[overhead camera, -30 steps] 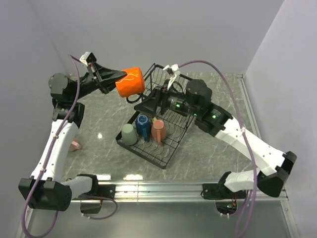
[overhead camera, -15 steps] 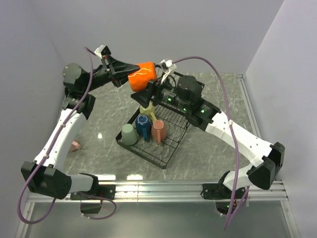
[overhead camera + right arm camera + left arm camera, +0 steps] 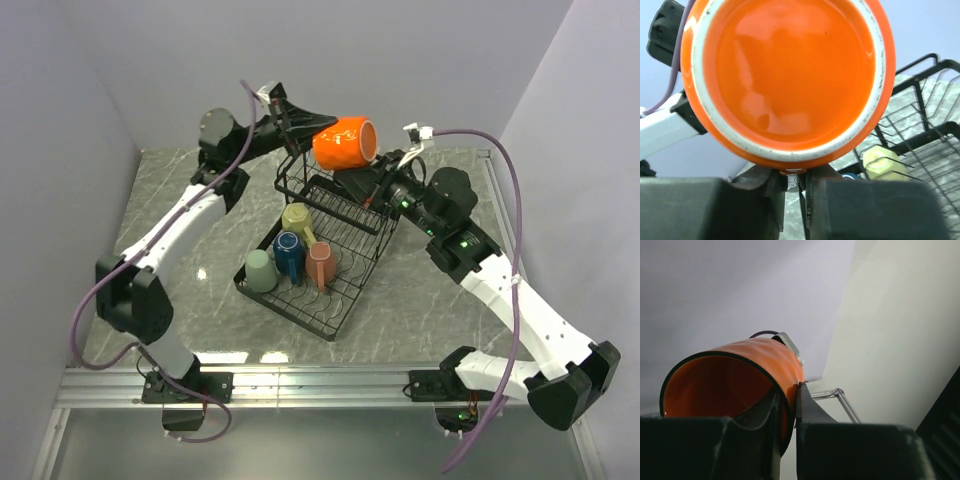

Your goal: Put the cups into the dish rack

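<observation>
**A:** What lies nearest in the overhead view?

**B:** The dish rack [image 3: 285, 310]. On its flat tray a pale green mug [image 3: 260, 271], a blue mug [image 3: 289, 251] and a salmon mug [image 3: 321, 264] stand in a row. A yellow-green mug [image 3: 298, 218] sits just behind them.

**A:** And the orange mug [image 3: 345, 145]?

**B:** It is in the air on its side, above the rack's raised basket [image 3: 285, 185] at the far end. The left gripper [image 3: 318, 135] clamps its rim, one finger inside the wall and one outside.

**A:** The right gripper [image 3: 352, 179]?

**B:** It is just under the mug's base, which faces it, with fingers drawn narrow. The base fills that wrist view, but they most likely pinch part of the mug.
</observation>
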{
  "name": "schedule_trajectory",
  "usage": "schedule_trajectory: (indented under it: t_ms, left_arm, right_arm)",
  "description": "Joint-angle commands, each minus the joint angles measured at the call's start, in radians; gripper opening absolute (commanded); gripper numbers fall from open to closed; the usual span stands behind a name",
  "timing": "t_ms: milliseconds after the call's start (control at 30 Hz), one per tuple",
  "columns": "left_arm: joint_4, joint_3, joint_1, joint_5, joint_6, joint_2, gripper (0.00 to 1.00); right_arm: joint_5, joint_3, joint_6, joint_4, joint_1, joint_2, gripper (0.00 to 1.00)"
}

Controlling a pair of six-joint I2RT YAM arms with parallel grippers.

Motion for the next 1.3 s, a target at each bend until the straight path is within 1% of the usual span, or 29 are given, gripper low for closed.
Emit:
schedule_trajectory:
  t_ms: [0,100,167,200,233,367,400,467,500,533,567,600,633,667,733,800,833,867,900,933,967,1033,1067,1100,1133,1167,1200,1233,1267]
  left_arm:
    - [0.078,0.045,-0.05,-0.012,-0.314,0.069,0.01]
    - [0.1,0.068,-0.081,-0.002,-0.305,0.149,0.01]
    - [0.143,0.072,-0.098,0.004,-0.315,0.216,0.04]
    - [0.173,0.075,-0.101,0.013,-0.312,0.239,0.07]
    - [0.178,0.076,-0.106,0.021,-0.306,0.283,0.14]
    - [0.2,0.038,-0.104,0.034,-0.27,0.344,0.24]
    - [0.194,0.033,-0.106,0.033,-0.234,0.347,0.26]
    - [0.103,0.042,-0.103,0.044,-0.176,0.348,0.31]
    - [0.051,0.051,-0.103,0.054,-0.104,0.344,0.32]
    - [0.01,0.059,-0.101,0.056,-0.069,0.341,0.35]
    - [-0.076,0.071,-0.098,0.057,-0.035,0.336,0.37]
    - [-0.11,0.076,-0.095,0.06,0.018,0.331,0.38]
    - [-0.138,0.076,-0.09,0.057,0.043,0.321,0.41]
    - [-0.202,0.076,-0.087,0.054,0.088,0.313,0.44]
    - [-0.256,0.075,-0.078,0.038,0.126,0.29,0.5]
    - [-0.346,0.081,-0.072,0.024,0.192,0.267,0.54]
    - [-0.387,0.1,-0.063,0.007,0.223,0.259,0.58]
    - [-0.43,0.114,-0.058,-0.004,0.293,0.253,0.6]
    - [-0.551,0.131,-0.052,-0.019,0.333,0.244,0.61]
    - [-0.598,0.147,-0.04,-0.034,0.37,0.236,0.62]
    - [-0.634,0.169,-0.032,-0.068,0.434,0.227,0.63]
    - [-0.757,0.203,-0.012,-0.108,0.502,0.195,0.64]
    - [-0.797,0.24,-0.004,-0.16,0.569,0.183,0.64]
    - [-0.84,0.263,0.002,-0.186,0.605,0.164,0.64]
    - [-0.956,0.291,0.015,-0.223,0.644,0.157,0.64]
    - [-1.013,0.353,0.022,-0.29,0.728,0.15,0.64]
    - [-1.082,0.384,0.031,-0.339,0.773,0.138,0.64]
    - [-1.188,0.413,0.034,-0.384,0.813,0.132,0.64]
    - [-1.23,0.445,0.036,-0.425,0.876,0.121,0.64]
  right_arm:
    - [0.042,-0.004,-0.085,0.088,-0.069,-0.027,0.01]
    - [0.007,-0.012,-0.083,0.077,-0.101,-0.023,0.0]
    - [-0.006,-0.015,-0.085,0.073,-0.122,-0.018,0.0]
    - [-0.012,-0.018,-0.091,0.064,-0.129,-0.013,0.0]
    - [-0.016,-0.02,-0.093,0.062,-0.144,-0.012,0.0]
    - [-0.023,-0.021,-0.093,0.03,-0.182,-0.004,0.0]
    - [-0.024,-0.015,-0.088,0.013,-0.19,-0.004,0.0]
    - [-0.035,-0.004,-0.085,-0.007,-0.213,-0.004,0.0]
    - [-0.033,0.012,-0.09,-0.033,-0.219,-0.004,0.0]
    - [-0.033,0.022,-0.094,-0.047,-0.222,-0.006,0.0]
    - [-0.027,0.032,-0.099,-0.061,-0.225,-0.007,0.0]
    - [-0.023,0.054,-0.108,-0.082,-0.227,-0.009,0.0]
    - [-0.021,0.063,-0.109,-0.082,-0.228,-0.012,0.0]
    - [-0.013,0.071,-0.111,-0.103,-0.228,-0.013,0.0]
    - [-0.01,0.088,-0.106,-0.127,-0.228,-0.023,0.0]
    - [-0.003,0.1,-0.093,-0.148,-0.228,-0.032,0.0]
    - [-0.001,0.101,-0.087,-0.154,-0.228,-0.038,0.0]
    - [0.004,0.1,-0.076,-0.16,-0.228,-0.041,0.0]
    - [0.016,0.1,-0.071,-0.179,-0.228,-0.049,0.0]
    - [0.022,0.101,-0.067,-0.191,-0.228,-0.05,0.0]
    - [0.028,0.103,-0.065,-0.203,-0.228,-0.053,0.0]
    - [0.056,0.115,-0.063,-0.263,-0.227,-0.05,0.0]
    - [0.069,0.12,-0.059,-0.284,-0.225,-0.047,0.0]
    - [0.095,0.131,-0.053,-0.329,-0.228,-0.044,0.0]
    - [0.111,0.137,-0.05,-0.347,-0.227,-0.041,0.0]
    - [0.128,0.155,-0.038,-0.386,-0.225,-0.036,0.0]
    - [0.16,0.169,-0.03,-0.409,-0.224,-0.032,0.0]
    - [0.186,0.186,-0.025,-0.433,-0.218,-0.023,0.0]
    - [0.21,0.225,-0.013,-0.49,-0.202,0.0,0.0]
